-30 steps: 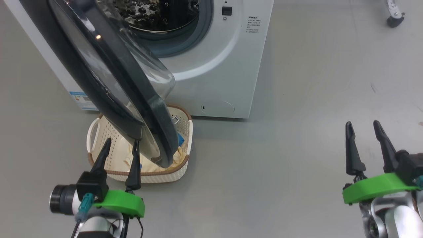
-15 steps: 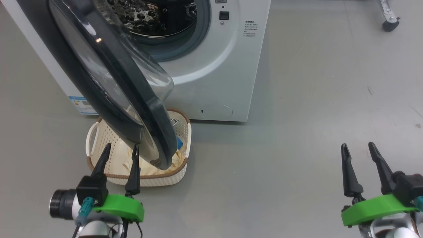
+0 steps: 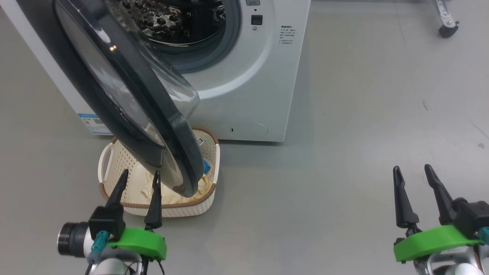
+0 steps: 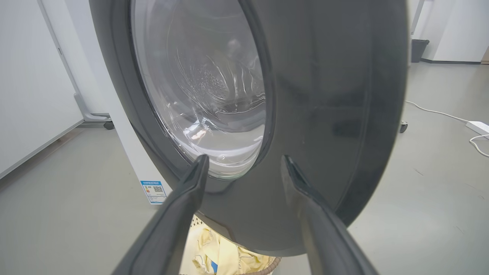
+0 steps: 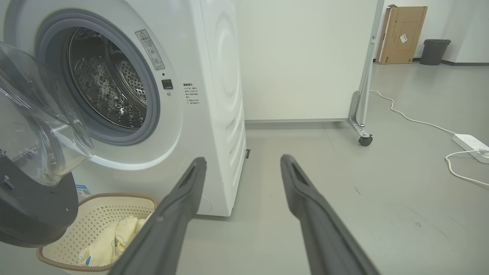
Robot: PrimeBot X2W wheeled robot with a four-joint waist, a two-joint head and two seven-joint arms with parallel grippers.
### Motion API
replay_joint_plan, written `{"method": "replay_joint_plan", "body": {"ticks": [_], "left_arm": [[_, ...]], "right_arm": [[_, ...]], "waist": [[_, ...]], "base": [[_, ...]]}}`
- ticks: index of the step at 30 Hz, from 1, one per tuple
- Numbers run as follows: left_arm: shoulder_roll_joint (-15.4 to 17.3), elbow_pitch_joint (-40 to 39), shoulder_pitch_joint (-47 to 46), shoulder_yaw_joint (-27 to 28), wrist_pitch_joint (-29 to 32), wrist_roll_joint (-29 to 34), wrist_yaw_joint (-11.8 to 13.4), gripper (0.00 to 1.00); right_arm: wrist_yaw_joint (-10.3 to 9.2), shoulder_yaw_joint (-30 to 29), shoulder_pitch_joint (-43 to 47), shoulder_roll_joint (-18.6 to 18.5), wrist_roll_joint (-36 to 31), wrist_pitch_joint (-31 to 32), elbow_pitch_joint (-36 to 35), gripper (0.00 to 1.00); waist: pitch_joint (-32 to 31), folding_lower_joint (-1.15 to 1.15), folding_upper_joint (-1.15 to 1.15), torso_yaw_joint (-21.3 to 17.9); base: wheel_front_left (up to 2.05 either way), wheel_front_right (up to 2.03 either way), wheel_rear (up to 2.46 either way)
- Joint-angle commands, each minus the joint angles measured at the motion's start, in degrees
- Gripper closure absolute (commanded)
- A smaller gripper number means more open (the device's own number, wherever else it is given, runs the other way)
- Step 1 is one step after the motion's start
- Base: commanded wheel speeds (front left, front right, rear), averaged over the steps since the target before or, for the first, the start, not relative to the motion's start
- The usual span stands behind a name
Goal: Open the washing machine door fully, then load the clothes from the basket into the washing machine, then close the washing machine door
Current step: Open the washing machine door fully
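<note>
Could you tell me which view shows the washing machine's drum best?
The right wrist view: the drum shows nearly whole. The head view crops its top; the left wrist view glimpses it through the door glass.

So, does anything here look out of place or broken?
Only one thing: the washing machine door stands partly open right above the basket, covering much of the clothes in it. Nothing looks spilled or damaged.

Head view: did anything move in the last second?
The right gripper drew back toward the robot; the left gripper backed off slightly. The whole picture slid a little, so the camera moved too. Nothing grabbed or released: both grippers stay open, door partly open above the basket, clothes inside.
</note>
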Motion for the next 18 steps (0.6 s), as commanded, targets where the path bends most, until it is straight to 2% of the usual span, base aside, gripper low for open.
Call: {"method": "replay_joint_plan", "body": {"ticks": [1,7,10,11,13,14,15,18], "left_arm": [[1.1,-1.5,-1.6,2.0,-0.4,-0.3,0.0,0.0],[1.2,-1.3,-1.9,2.2,-0.4,-0.6,0.0,0.0],[1.3,-1.2,-2.2,2.4,-0.4,-0.8,-0.1,0.12],[1.3,-1.1,-2.3,2.4,-0.4,-0.8,-0.1,0.21],[1.3,-1.0,-2.5,2.4,-0.4,-0.9,-0.2,0.52],[1.3,-0.9,-2.6,2.5,-0.4,-0.9,-0.2,0.64],[1.3,-0.8,-2.7,2.5,-0.4,-1.0,-0.2,0.98],[1.3,-0.5,-3.2,2.6,-0.4,-1.3,-0.3,1.0]], "right_arm": [[0.08,1.5,-0.6,-0.5,0.3,0.1,-2.0,0.0],[0.08,1.8,-0.6,-0.5,0.5,0.2,-2.0,0.0],[0.08,2.1,-0.8,-0.5,0.5,0.2,-1.9,0.0],[0.08,2.2,-0.9,-0.5,0.5,0.2,-1.8,0.0],[0.08,2.4,-1.0,-0.5,0.4,0.2,-1.7,0.0],[0.08,2.4,-1.1,-0.5,0.3,0.2,-1.7,0.0],[0.08,2.4,-1.1,-0.5,0.3,0.2,-1.7,0.0],[0.08,2.4,-1.1,-0.5,0.1,0.3,-1.7,0.0]], "waist": [[0.0,0.0,0.0,-0.1],[0.1,0.0,0.0,-0.3],[0.3,0.0,0.0,-0.5],[0.3,0.0,0.0,-0.5],[0.3,0.0,0.0,-0.5],[0.4,0.0,0.0,-0.5],[0.4,0.0,0.0,-0.5],[0.5,0.0,0.0,-0.5]], "base": [[0.0,0.0,0.0],[0.0,0.0,0.0],[0.0,0.0,0.0],[0.0,0.0,0.0],[0.0,0.0,0.0],[0.0,0.0,0.0],[0.0,0.0,0.0],[0.0,0.0,0.0]]}}
